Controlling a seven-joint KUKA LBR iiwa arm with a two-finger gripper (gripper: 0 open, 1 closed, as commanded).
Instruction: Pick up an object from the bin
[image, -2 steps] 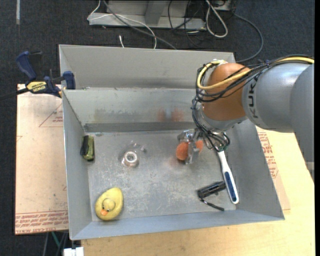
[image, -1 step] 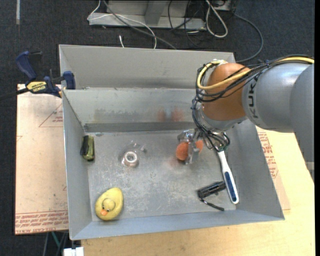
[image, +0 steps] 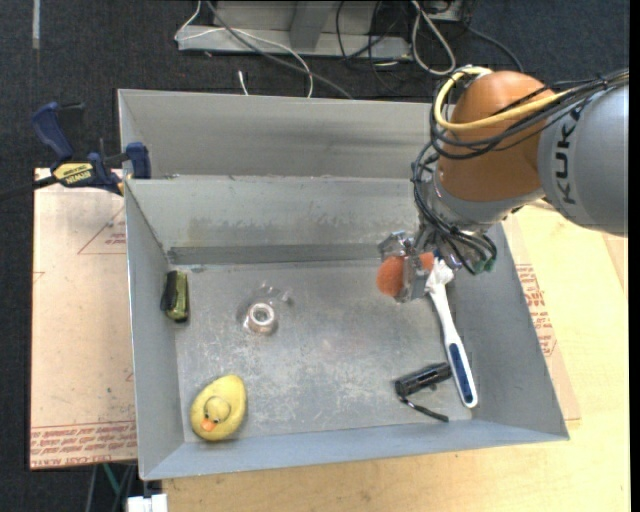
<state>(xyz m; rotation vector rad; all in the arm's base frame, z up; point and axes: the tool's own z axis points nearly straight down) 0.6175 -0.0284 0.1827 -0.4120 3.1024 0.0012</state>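
Observation:
My gripper (image: 408, 266) is low in the back right part of the bin, under the orange wrist cover. A small orange-red object (image: 390, 278) sits right against its left side, partly hidden by it. A white and blue toothbrush (image: 453, 340) lies just to the right, with its head next to the gripper and its handle running toward the front right corner. A black clip (image: 421, 384) lies near the handle's front end.
A yellow rubber duck (image: 219, 407) sits at the front left. A small metal ring (image: 260, 318) lies left of centre, and a dark, narrow object (image: 176, 296) lies against the left wall. The arm comes in over the right rim.

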